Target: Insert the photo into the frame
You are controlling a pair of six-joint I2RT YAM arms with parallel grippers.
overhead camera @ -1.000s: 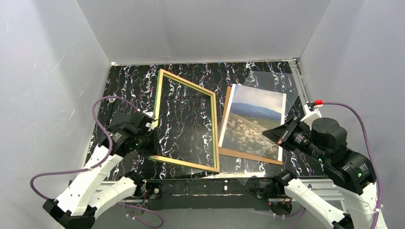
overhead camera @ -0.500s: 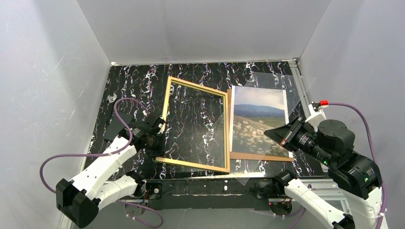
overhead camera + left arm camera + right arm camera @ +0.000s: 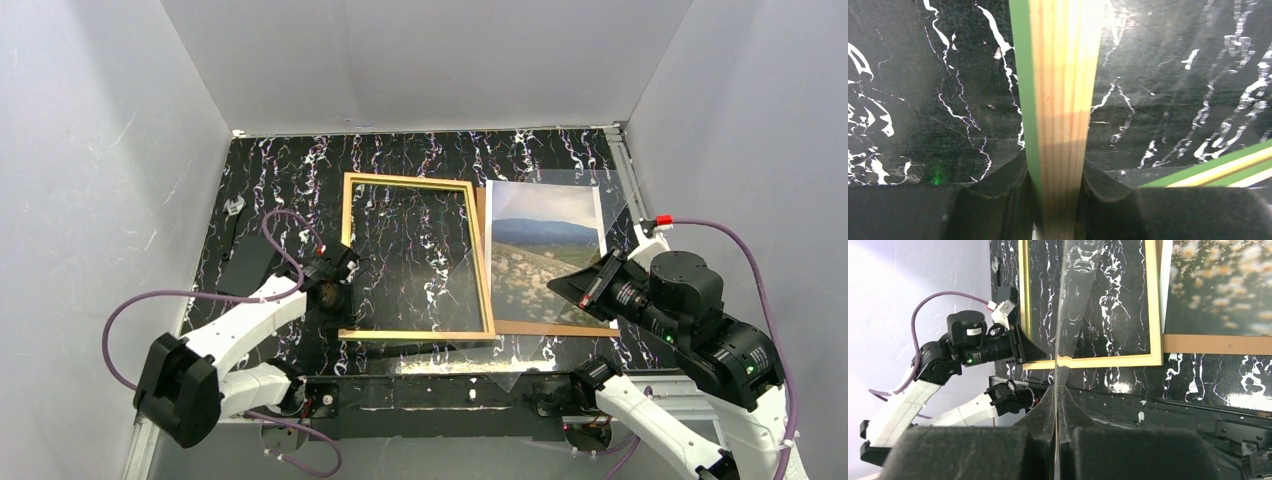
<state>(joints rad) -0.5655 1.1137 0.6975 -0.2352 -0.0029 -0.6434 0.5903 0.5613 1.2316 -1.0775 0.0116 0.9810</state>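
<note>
The frame (image 3: pixel 482 262) lies back side up on the black marbled table, square to its edges. My left gripper (image 3: pixel 338 296) is shut on the frame's left bar near the lower corner. In the left wrist view the wood-and-green bar (image 3: pixel 1063 95) runs up between the jaws of that gripper (image 3: pixel 1055 167). The photo (image 3: pixel 540 250) lies face up on a brown backing board (image 3: pixel 540 327), just right of the frame. My right gripper (image 3: pixel 566 286) is shut on a clear sheet (image 3: pixel 505 371) held over the photo. That sheet (image 3: pixel 1064 315) shows edge-on above the right gripper (image 3: pixel 1055 390).
White walls close in the table on three sides. A small wrench lies near the left wall, with a flat dark piece (image 3: pixel 250 265) below it. A black rail (image 3: pixel 430 392) runs along the near edge between the arm bases.
The left gripper has turned the frame anticlockwise and carried it right, so it now sits square beside the photo. The right arm with the clear sheet has barely shifted.
</note>
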